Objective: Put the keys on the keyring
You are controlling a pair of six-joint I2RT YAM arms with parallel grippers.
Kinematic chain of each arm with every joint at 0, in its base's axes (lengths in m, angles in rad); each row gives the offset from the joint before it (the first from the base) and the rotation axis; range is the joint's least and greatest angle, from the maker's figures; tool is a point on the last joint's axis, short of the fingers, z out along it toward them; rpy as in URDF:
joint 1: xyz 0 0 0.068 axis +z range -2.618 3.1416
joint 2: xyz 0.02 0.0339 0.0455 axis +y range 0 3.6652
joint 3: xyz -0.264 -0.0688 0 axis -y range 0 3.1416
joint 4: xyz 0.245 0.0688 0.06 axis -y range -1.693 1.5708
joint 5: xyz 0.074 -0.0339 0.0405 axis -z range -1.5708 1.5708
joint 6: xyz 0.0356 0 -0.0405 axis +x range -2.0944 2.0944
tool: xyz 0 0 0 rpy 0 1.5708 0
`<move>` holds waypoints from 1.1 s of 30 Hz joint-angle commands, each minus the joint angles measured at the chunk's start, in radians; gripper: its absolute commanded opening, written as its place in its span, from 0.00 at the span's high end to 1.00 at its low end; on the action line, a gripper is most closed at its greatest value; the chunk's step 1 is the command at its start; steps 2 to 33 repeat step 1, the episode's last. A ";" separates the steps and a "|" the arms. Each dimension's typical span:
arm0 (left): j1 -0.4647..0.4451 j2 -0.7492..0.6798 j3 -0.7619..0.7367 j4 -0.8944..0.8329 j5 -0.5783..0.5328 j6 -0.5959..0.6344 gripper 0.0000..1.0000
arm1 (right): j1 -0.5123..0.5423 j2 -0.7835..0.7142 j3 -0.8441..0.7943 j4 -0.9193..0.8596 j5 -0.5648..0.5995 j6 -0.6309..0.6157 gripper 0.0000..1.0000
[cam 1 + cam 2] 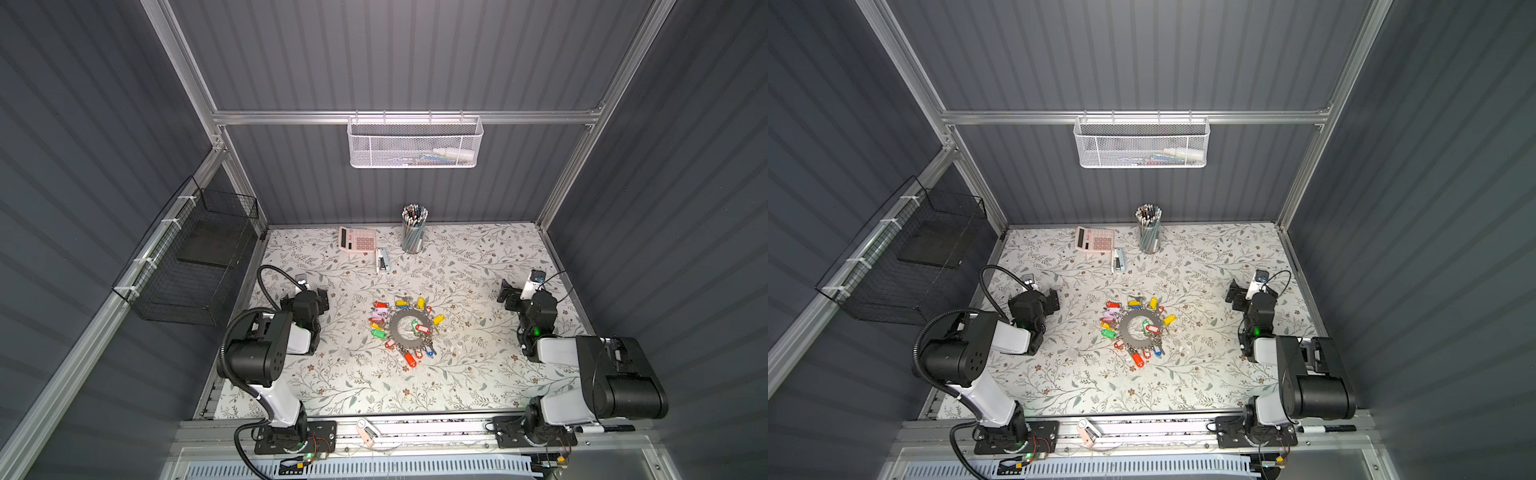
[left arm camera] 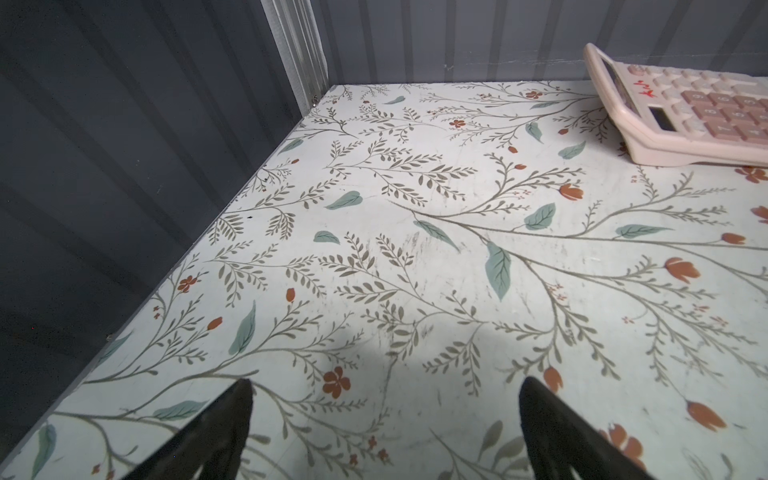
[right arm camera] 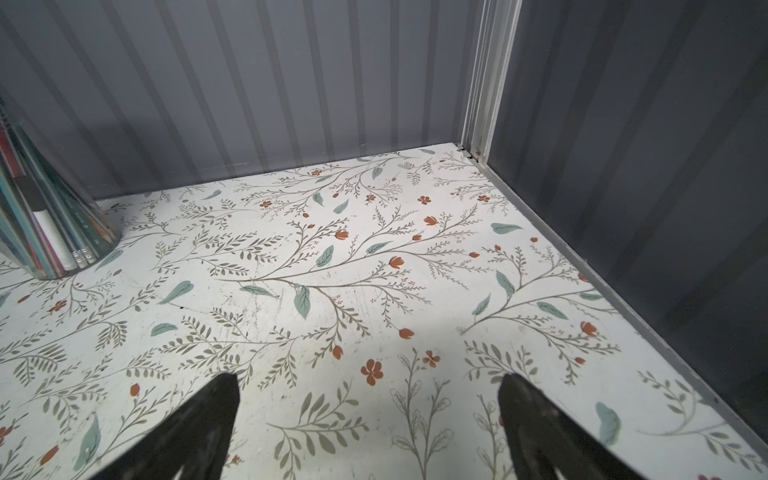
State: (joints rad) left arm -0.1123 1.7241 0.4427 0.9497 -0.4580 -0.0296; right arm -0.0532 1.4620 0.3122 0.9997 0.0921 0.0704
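The keyring (image 1: 394, 328) (image 1: 1125, 330), a flat grey metal ring, lies mid-table in both top views. The keys with their coloured tags fan out around its rim: a red tag (image 1: 410, 360) (image 1: 1138, 360) at the near side, a yellow one (image 1: 438, 319) at the right, green and lilac ones at the left. Another red tag (image 1: 422, 329) lies across the ring. Which keys are hooked on is too small to tell. My left gripper (image 1: 321, 297) (image 1: 1053, 299) (image 2: 384, 386) stands open and empty, well left of the ring. Far right of it, my right gripper (image 1: 508, 296) (image 1: 1235, 296) (image 3: 368, 380) is open and empty too.
A pink calculator (image 1: 357, 239) (image 2: 685, 112), a stapler (image 1: 381, 259) and a clear cup of pencils (image 1: 413, 232) (image 3: 41, 220) stand near the back wall. A white mesh basket (image 1: 415, 141) hangs there; a black wire basket (image 1: 195, 257) hangs on the left wall. A marker (image 1: 606, 428) lies on the front rail.
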 commanded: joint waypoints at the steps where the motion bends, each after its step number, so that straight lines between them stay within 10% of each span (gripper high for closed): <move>1: -0.003 -0.007 0.008 0.004 0.006 -0.006 0.00 | -0.005 -0.001 0.000 0.005 -0.033 0.002 0.01; 33: -0.003 -0.007 0.008 0.004 0.006 -0.006 0.00 | -0.005 -0.001 0.000 0.005 -0.033 0.002 0.01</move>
